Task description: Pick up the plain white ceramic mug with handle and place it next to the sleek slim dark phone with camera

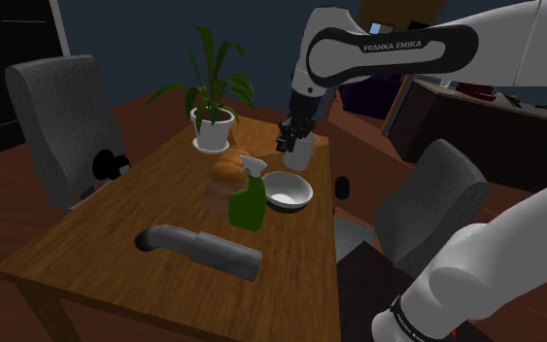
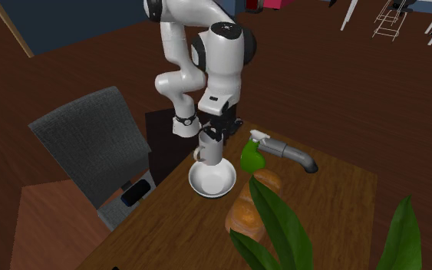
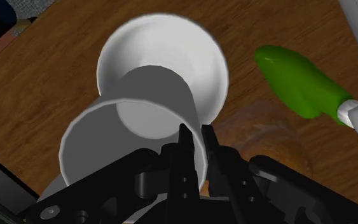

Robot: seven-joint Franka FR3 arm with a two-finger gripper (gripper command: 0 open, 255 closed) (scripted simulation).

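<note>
Black gripper (image 3: 196, 131) fingers, set narrow, pinch one side wall of the white mug (image 3: 130, 137), one finger inside the rim and one outside. Mug hangs in this grasp above the wooden table (image 3: 37, 83), over a white bowl (image 3: 171, 44) lying directly below the gripper. Green spray bottle (image 3: 298, 86) stands just beside the bowl, near a brown loaf (image 3: 266, 127).

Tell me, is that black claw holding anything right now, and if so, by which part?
Yes: the black claw holds the plain white mug, pinching its wall at the rim, with one finger inside and one outside.
</note>
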